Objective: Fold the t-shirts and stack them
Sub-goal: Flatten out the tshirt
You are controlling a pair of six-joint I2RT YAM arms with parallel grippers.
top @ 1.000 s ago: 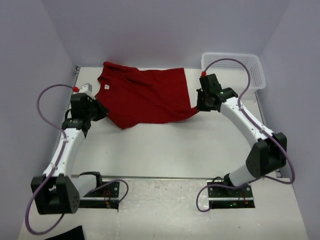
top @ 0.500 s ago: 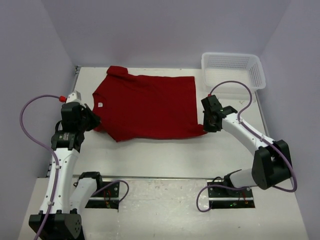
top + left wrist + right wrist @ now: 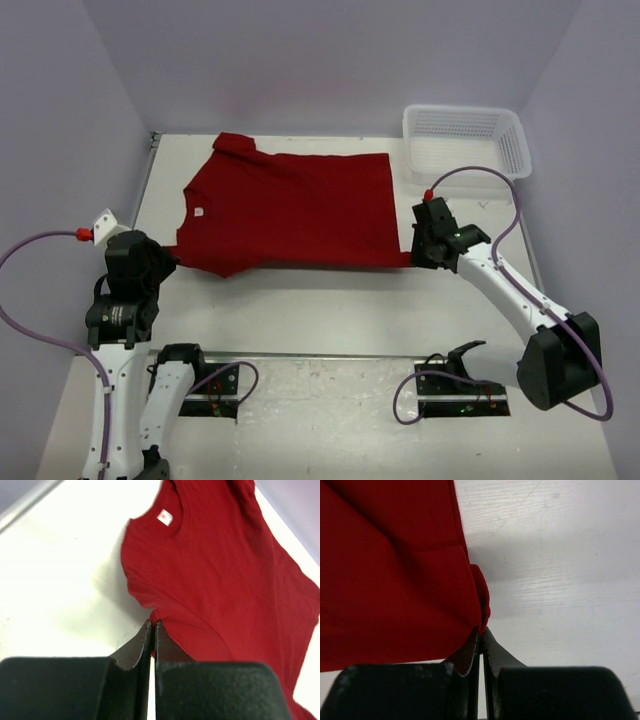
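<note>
T-shirt (image 3: 290, 210): dark red, spread out on the far half of the table (image 3: 330, 300), collar to the left, hem to the right. The white neck label (image 3: 164, 516) faces up. One sleeve is bunched at the far-left corner. The cloth shows shallow creases, and its near edge runs almost straight from one gripper to the other.

Left gripper (image 3: 152, 626): jaws pressed together, pinching the shirt's near-left edge, just below the collar. A small fold of red cloth is caught at the fingertips. The cloth beside the pinch throws a shadow on the table.

Right gripper (image 3: 481, 631): jaws likewise pressed together, pinching the near-right corner of the shirt. The cloth is gathered into a small lump at the tips.

The top view puts the left gripper (image 3: 165, 265) and the right gripper (image 3: 414, 256) at opposite ends of the near edge.

White mesh basket (image 3: 465, 140): far-right corner of the table, just beside the shirt's far-right corner but apart from it.
</note>
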